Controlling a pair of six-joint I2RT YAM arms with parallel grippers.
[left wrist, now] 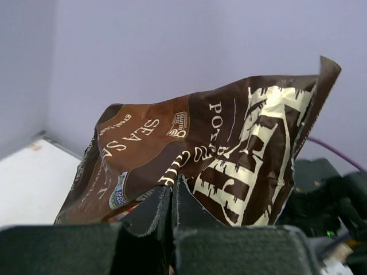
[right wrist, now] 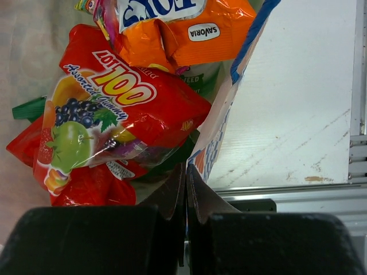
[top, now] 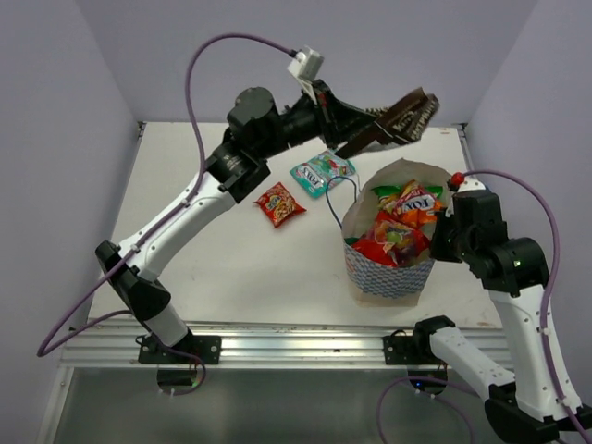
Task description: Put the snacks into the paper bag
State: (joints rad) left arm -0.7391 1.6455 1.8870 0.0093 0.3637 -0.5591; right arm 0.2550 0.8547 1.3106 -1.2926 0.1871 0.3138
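My left gripper [top: 377, 131] is raised over the back of the table, shut on the lower edge of a brown crisp bag [top: 409, 115], which hangs in the air above the paper bag [top: 388, 277]. In the left wrist view the brown crisp bag [left wrist: 218, 149] spans the middle of the frame above the closed fingers [left wrist: 172, 197]. The paper bag stands upright and holds a red sweet packet [right wrist: 114, 109], an orange packet [right wrist: 189, 34] and something green [right wrist: 28, 109]. My right gripper [right wrist: 186, 175] is shut on the paper bag's right wall [right wrist: 226, 114]. A small red packet [top: 279, 203] and a teal packet [top: 322, 172] lie on the table.
The white table [top: 203, 268] ends at a metal rail [top: 296, 342] along the near edge. Purple walls enclose the left, back and right sides. The bag's blue string handle [top: 331, 199] loops out on its left.
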